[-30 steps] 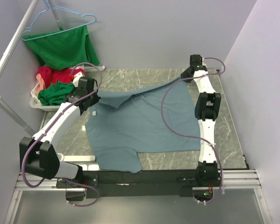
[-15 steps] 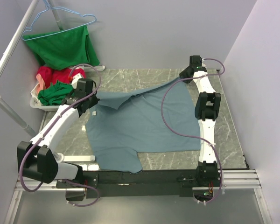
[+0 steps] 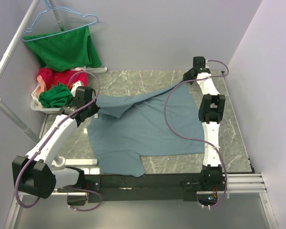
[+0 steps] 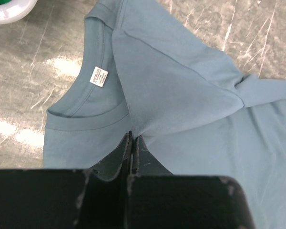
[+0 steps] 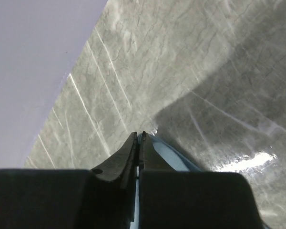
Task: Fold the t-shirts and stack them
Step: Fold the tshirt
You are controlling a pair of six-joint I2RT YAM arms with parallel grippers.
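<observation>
Left end effector (image 4: 133,137) is pinched closed on a fold of the grey-blue t-shirt (image 3: 143,129) beside its collar. The right end effector (image 5: 139,135) is clamped on the shirt's far corner, down at the marble desk (image 3: 133,78) on which the shirt lies spread. At far left, red and green t-shirts (image 3: 55,90) fill a white bin (image 3: 35,106).

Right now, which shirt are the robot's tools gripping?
The grey-blue t-shirt, spread on the table. The red shirt and dark green shirt lie in the basket; the bright green shirt hangs.
</observation>
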